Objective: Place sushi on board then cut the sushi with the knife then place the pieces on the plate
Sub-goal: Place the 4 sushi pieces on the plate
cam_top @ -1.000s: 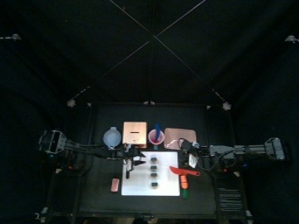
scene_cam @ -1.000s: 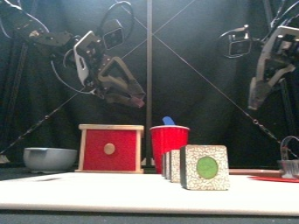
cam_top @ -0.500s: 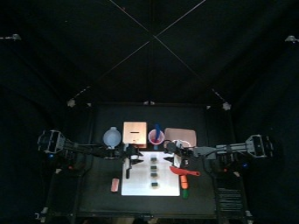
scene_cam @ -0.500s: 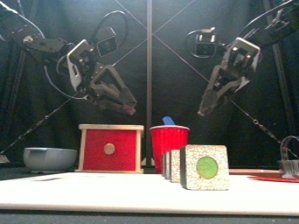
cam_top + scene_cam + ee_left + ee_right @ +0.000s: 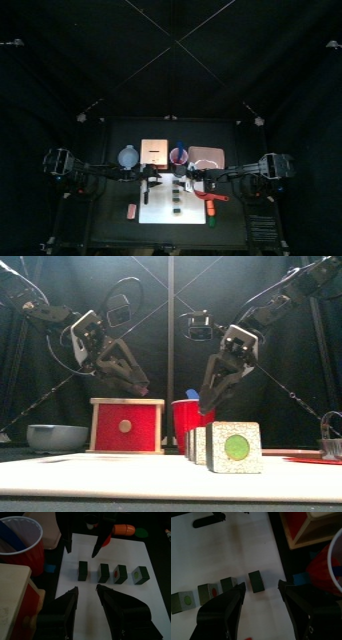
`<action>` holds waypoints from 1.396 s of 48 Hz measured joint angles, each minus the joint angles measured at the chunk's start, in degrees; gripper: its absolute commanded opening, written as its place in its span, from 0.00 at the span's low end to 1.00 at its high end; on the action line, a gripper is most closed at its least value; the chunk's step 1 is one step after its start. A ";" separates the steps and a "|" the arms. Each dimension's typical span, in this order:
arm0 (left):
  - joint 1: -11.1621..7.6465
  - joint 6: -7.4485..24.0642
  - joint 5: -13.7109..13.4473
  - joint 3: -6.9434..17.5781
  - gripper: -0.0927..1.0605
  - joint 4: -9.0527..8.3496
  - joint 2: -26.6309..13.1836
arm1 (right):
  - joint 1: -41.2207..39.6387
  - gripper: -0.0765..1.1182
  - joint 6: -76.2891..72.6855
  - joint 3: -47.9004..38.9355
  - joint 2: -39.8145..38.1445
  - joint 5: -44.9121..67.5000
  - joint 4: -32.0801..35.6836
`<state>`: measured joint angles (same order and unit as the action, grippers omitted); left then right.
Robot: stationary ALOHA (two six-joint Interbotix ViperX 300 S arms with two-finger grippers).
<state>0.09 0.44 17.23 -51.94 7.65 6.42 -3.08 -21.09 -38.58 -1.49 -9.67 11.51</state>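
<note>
Four dark green sushi pieces [image 5: 105, 572] are stood apart in a row on the white cutting board [image 5: 158, 210], with the nearest piece [image 5: 234, 448] towards the desk's front edge. The red knife [image 5: 211, 198] is laid at the board's 3 o'clock edge.

Over the row's far end, the right gripper [image 5: 260, 586] is poised clear above the pieces; the left gripper is off to the row's left. Each is held with its jaws spread and nothing between them. The farthest piece [image 5: 256, 581] is lined up with the gap of the right jaws.

Beyond the board, the red cup [image 5: 194, 416] with the blue knife [image 5: 191, 394] is found at 12 o'clock, the wooden box [image 5: 126, 426] at 11 o'clock and the pink tray [image 5: 205, 155] at 1 o'clock.

The cutting is judged done, so the carrying to the plate is taken to be in hand. Next, the right jaws would need to be lowered astride the farthest piece and closed on its flat sides. The piece would then be lifted clear of the cup and carried to the tray.
</note>
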 measured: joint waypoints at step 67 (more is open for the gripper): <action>0.35 -0.18 0.00 -0.26 0.73 0.97 0.00 | -1.14 0.55 -0.53 1.05 -2.20 -13.62 -3.34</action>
<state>0.44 0.26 17.23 -52.21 8.61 6.42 -4.22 -21.62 -37.53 -3.69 -23.29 8.17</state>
